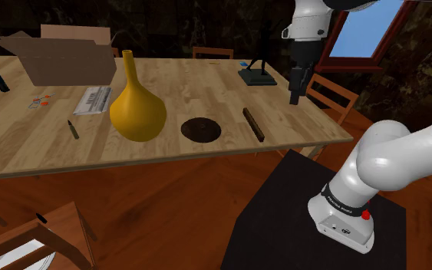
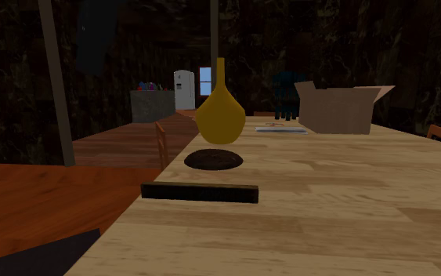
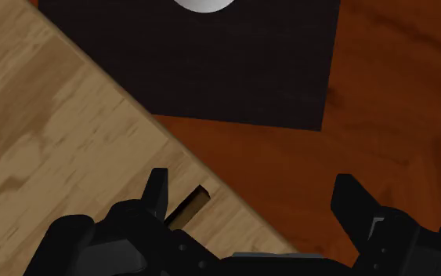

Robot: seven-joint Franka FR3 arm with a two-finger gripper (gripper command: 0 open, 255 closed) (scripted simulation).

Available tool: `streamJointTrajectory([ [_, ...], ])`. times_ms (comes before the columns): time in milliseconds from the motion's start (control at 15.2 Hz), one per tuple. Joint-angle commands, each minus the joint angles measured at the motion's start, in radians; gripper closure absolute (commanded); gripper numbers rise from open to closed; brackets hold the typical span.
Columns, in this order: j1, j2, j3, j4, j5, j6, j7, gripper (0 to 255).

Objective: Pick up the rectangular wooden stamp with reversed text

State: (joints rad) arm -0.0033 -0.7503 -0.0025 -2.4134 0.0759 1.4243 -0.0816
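The stamp [image 1: 253,123] is a long, narrow dark-brown bar lying flat near the table's edge at the shoulder view's right. In the second exterior view the stamp [image 2: 200,192] lies crosswise near the table's near end. My gripper [image 1: 295,97] hangs well above the table, to the right of the stamp and apart from it. In the wrist view the gripper [image 3: 251,182] is open and holds nothing. One end of the stamp [image 3: 189,205] peeks out beside one finger [image 3: 157,192], close to the table edge.
A yellow long-necked vase [image 1: 136,103] and a dark round disc [image 1: 201,129] stand left of the stamp. Farther back are a cardboard box [image 1: 64,52], papers [image 1: 93,100] and a black desk stand [image 1: 256,75]. A wooden chair [image 1: 331,96] sits behind the table. The robot's black box [image 3: 211,70] lies below.
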Motion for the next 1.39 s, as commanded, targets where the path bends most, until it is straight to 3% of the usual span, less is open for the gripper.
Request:
streamJointTrajectory([
  [0,0.000,0.000,0.000,0.000,0.000,0.000,0.000,0],
  [528,-0.096,0.144,0.064,-0.115,0.025,0.351,0.261,0],
  [1122,-0.215,0.390,0.111,-0.148,-0.007,0.730,0.558,0],
  [1320,-0.226,0.431,0.115,-0.161,-0.014,0.792,0.586,0],
])
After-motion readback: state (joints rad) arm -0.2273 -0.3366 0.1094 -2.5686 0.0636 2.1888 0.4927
